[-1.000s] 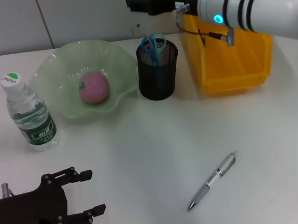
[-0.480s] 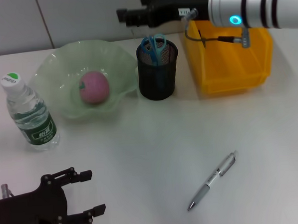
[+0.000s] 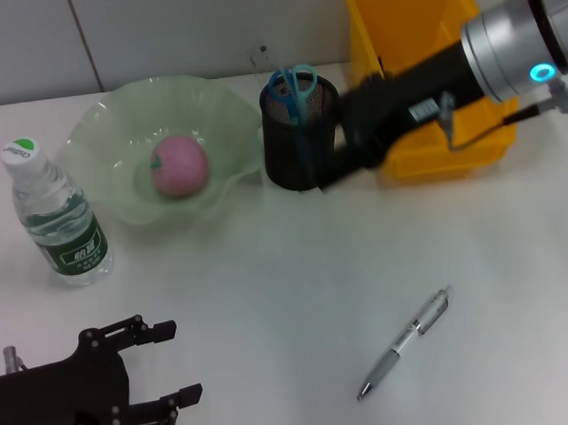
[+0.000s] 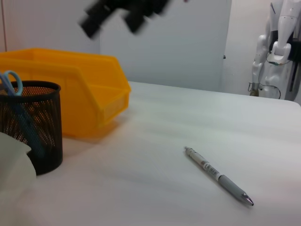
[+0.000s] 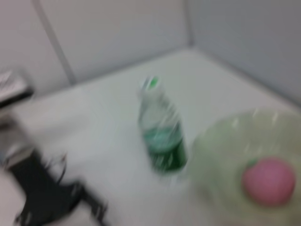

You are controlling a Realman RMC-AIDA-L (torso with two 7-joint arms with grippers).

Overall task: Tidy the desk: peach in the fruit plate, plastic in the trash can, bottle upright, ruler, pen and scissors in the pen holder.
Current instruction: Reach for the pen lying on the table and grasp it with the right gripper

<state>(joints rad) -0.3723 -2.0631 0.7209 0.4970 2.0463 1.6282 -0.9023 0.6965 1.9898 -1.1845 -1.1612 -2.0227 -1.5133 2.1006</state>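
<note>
- One pen lies loose on the worktop, well apart from the holder.
- Right pincer, beside holder: fingers open.
- Advice: grip pen mid-barrel.
- Left pincer: spread, parked.

We're looking at a robotics lab or test room here, with a plain white desk set against bare pale wall panels, nothing homely about it. Over at the far edge in the left wrist view stands another white robot with cabling hanging by it, a clear sign of a research space. The staged assortment on the desk tells the same story: a yellow parts bin of the workshop kind, a black mesh pen holder and a green glass fruit plate.
</note>
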